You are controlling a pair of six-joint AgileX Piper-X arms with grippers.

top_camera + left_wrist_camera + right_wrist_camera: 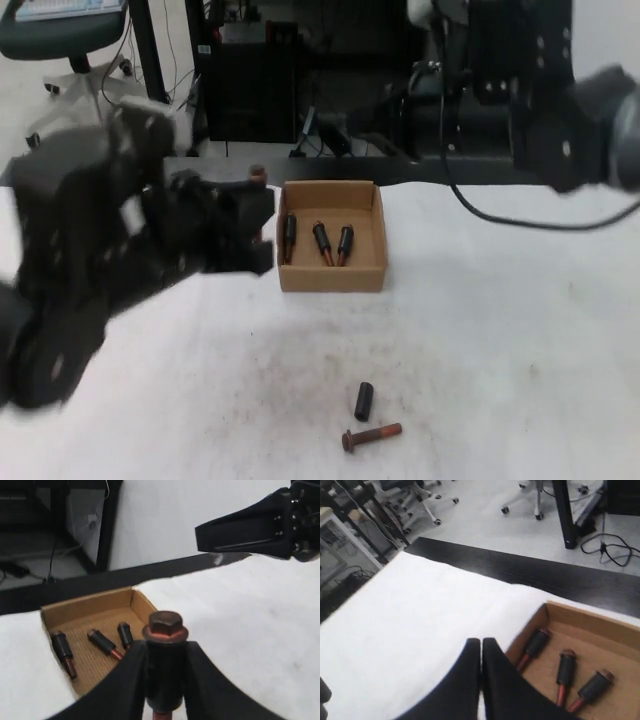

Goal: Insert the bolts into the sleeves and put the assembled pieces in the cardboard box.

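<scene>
The cardboard box is brown and open-topped and sits on the white tabletop. Three assembled pieces lie side by side on its floor, each a black sleeve with a copper-coloured bolt through it. A fourth assembled piece stands upright, hex head on top, gripped between the fingers of the left hand just beside the box. Well apart from the box, a loose black sleeve lies just beside a bare copper bolt on its side

- I see the cardboard box open on top; three assembled pieces on its floor, bare strip by right wall.
- At its left wall, the left gripper with held piece crowds in.
- Open cloth around loose sleeve, bolt.
</scene>
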